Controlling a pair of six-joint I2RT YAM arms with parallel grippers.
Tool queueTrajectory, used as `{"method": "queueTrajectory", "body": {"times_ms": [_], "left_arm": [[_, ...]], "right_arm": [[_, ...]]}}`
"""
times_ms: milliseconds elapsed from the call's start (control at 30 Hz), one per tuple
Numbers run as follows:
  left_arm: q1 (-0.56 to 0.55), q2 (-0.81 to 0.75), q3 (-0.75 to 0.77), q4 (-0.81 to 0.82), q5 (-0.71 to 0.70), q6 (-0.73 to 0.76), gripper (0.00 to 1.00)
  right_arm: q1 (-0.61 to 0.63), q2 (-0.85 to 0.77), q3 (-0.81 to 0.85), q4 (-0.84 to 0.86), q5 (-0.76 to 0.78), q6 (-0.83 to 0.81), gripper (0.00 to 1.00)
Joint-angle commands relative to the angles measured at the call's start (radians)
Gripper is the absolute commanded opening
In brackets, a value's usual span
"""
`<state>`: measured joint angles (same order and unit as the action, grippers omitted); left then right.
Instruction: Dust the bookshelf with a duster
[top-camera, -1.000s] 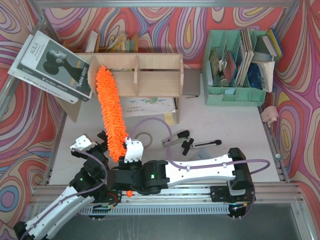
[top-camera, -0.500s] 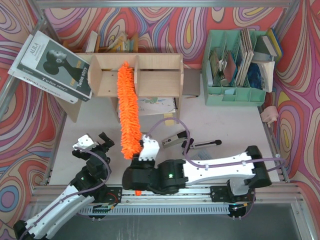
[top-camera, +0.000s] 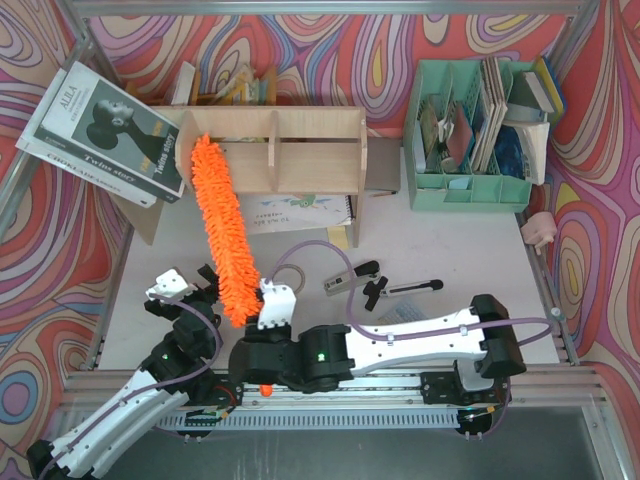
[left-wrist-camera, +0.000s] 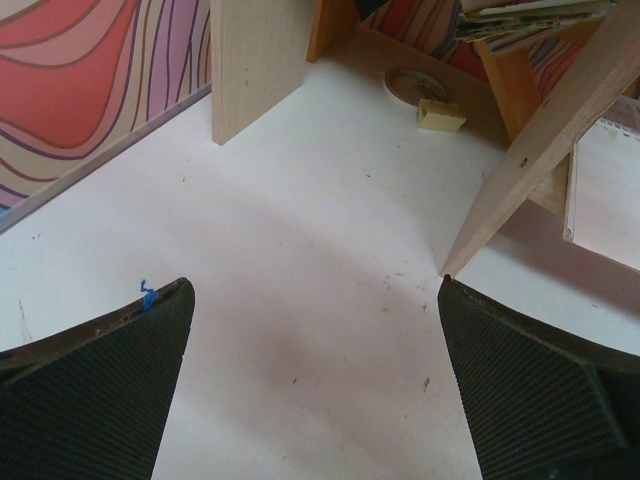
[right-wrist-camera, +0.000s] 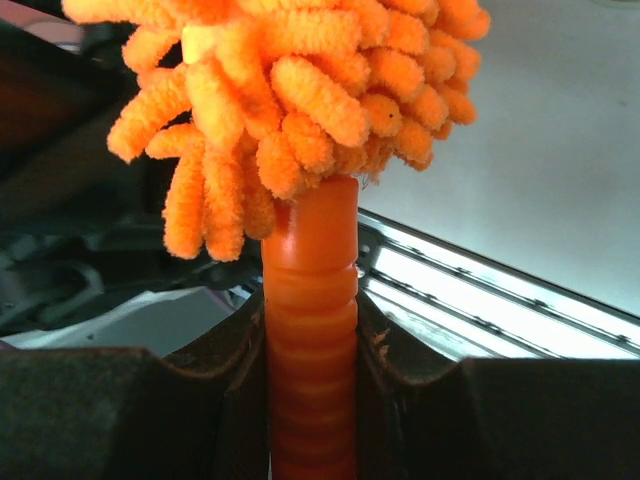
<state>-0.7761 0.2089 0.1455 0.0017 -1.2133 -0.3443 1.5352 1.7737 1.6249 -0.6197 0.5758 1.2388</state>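
The bookshelf (top-camera: 300, 150), a wide light plywood unit with a central divider, stands at the back left of the table. The orange fluffy duster (top-camera: 222, 235) slants from near my arms up to the shelf's left end, and its tip lies against the left side panel. My right gripper (top-camera: 262, 325) is shut on the duster's ribbed orange handle (right-wrist-camera: 310, 340), just below the shaggy head (right-wrist-camera: 300, 80). My left gripper (top-camera: 190, 290) hovers open over bare tabletop to the left of the duster. Its fingers (left-wrist-camera: 90, 390) hold nothing, and the shelf's wooden legs (left-wrist-camera: 255, 60) lie ahead of them.
A mint-green file organizer (top-camera: 470, 185) full of papers stands at the back right. Books (top-camera: 100, 130) lean at the shelf's left. Black clips (top-camera: 350, 278) and a tape roll (top-camera: 292, 272) lie mid-table, and a notebook (top-camera: 300, 210) lies under the shelf. A second tape roll (left-wrist-camera: 415, 85) sits behind the shelf legs.
The right arm has swung the duster from the shelf's central divider back to its left end, as it stood a second ago. The left arm has stayed put.
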Motion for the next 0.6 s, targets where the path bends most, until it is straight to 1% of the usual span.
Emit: {"method": "queueTrajectory", "body": {"times_ms": [0,67,167,267,433,567], "left_arm": [[0.003,-0.005,-0.006,0.002,-0.018,-0.012,0.98],[0.003,-0.005,-0.006,0.002,-0.020,-0.013,0.98],[0.003,-0.005,-0.006,0.002,-0.020,-0.015,0.99],[0.003,-0.004,-0.007,0.002,-0.020,-0.015,0.98],[0.003,-0.006,-0.007,0.001,-0.021,-0.016,0.98],[0.003,-0.006,-0.006,0.001,-0.019,-0.016,0.98]], "right_arm": [[0.005,-0.115,-0.100,-0.010,0.075,0.130,0.00],[0.009,-0.119,-0.107,-0.029,0.087,0.161,0.00],[0.020,-0.090,-0.065,-0.055,0.103,0.158,0.00],[0.027,-0.045,-0.002,-0.047,0.093,0.089,0.00],[0.029,-0.010,0.036,0.073,0.025,-0.085,0.00],[0.035,-0.010,0.041,0.112,0.021,-0.134,0.00]]}}
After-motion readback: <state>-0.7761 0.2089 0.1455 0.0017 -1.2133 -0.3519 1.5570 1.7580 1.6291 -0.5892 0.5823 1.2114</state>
